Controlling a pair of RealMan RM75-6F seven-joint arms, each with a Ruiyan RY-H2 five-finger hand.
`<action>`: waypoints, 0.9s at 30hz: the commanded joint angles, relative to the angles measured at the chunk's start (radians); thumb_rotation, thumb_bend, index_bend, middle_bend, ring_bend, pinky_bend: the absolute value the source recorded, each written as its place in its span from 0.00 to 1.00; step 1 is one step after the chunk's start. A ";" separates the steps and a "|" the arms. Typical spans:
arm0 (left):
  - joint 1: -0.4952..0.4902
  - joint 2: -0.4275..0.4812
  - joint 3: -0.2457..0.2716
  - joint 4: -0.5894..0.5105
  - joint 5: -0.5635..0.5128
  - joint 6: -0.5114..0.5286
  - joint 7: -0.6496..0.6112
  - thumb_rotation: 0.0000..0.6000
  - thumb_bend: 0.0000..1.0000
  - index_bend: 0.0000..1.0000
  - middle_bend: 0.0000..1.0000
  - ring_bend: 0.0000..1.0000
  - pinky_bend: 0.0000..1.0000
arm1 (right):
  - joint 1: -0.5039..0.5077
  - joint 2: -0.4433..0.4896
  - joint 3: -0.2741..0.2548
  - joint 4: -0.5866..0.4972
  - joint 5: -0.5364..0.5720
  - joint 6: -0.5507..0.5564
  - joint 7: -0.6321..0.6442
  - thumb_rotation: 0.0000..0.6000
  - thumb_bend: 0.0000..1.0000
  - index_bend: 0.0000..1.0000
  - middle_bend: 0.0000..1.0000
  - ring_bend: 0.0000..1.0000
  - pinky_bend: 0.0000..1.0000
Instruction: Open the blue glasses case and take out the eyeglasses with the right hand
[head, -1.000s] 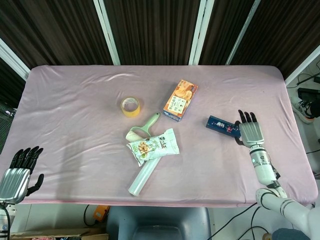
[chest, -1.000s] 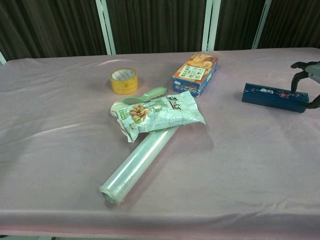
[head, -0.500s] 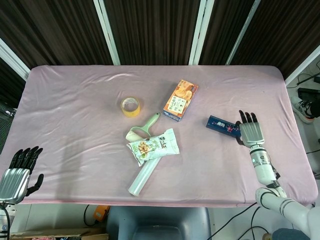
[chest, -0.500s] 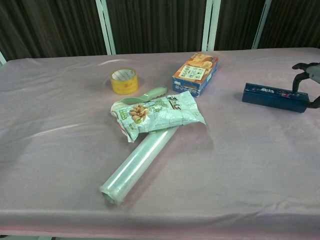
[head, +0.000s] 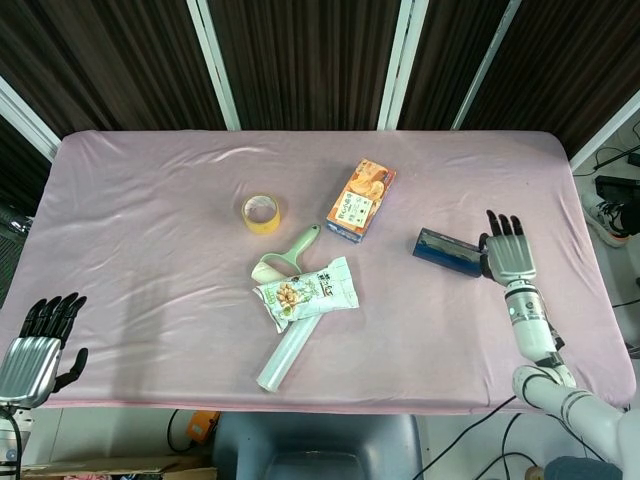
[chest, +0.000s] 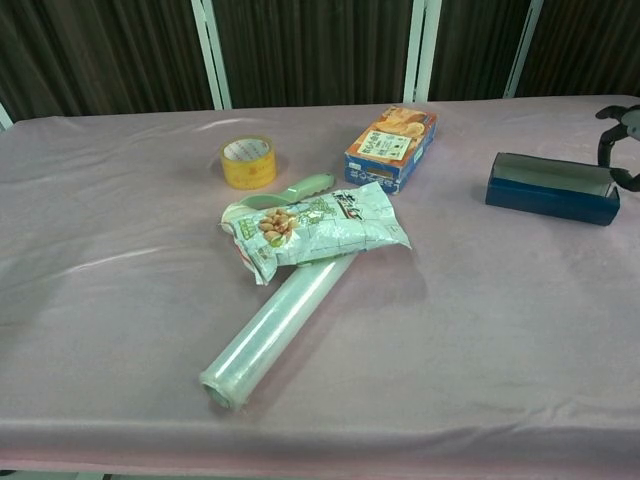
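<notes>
The blue glasses case (head: 448, 252) lies at the right of the table; in the chest view the blue glasses case (chest: 551, 188) shows a plain grey upper face above a dark blue front. No eyeglasses are visible. My right hand (head: 508, 258) is at the case's right end with its fingers spread and its thumb side touching that end. The chest view catches only the curved fingers of my right hand (chest: 622, 145) at the frame edge, arched over the case's end. My left hand (head: 35, 345) hangs off the table's near left corner, fingers extended, holding nothing.
An orange snack box (head: 361, 200) lies left of the case. A yellow tape roll (head: 261, 213), a green-handled lint roller (head: 285, 256), a snack bag (head: 306, 293) and a roll of clear wrap (head: 285, 354) fill the table's middle. The pink cloth (head: 150, 230) covers the table.
The case's patterned top no longer shows; a grey face now shows instead. My right hand has shifted slightly right and away at the case's end. The left hand has stayed put.
</notes>
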 joint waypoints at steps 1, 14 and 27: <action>-0.002 -0.003 -0.001 -0.001 -0.006 -0.005 0.009 1.00 0.42 0.00 0.04 0.04 0.03 | 0.044 -0.016 0.038 0.066 0.061 -0.048 -0.044 1.00 0.66 0.56 0.00 0.00 0.00; -0.010 -0.013 -0.007 -0.006 -0.026 -0.024 0.039 1.00 0.42 0.00 0.04 0.05 0.03 | 0.093 -0.030 0.078 0.153 0.140 -0.092 -0.085 1.00 0.63 0.41 0.00 0.00 0.00; -0.002 -0.004 0.003 -0.005 0.001 -0.002 0.013 1.00 0.42 0.00 0.04 0.05 0.04 | 0.054 0.119 0.014 -0.242 0.096 -0.038 -0.110 1.00 0.47 0.40 0.00 0.00 0.00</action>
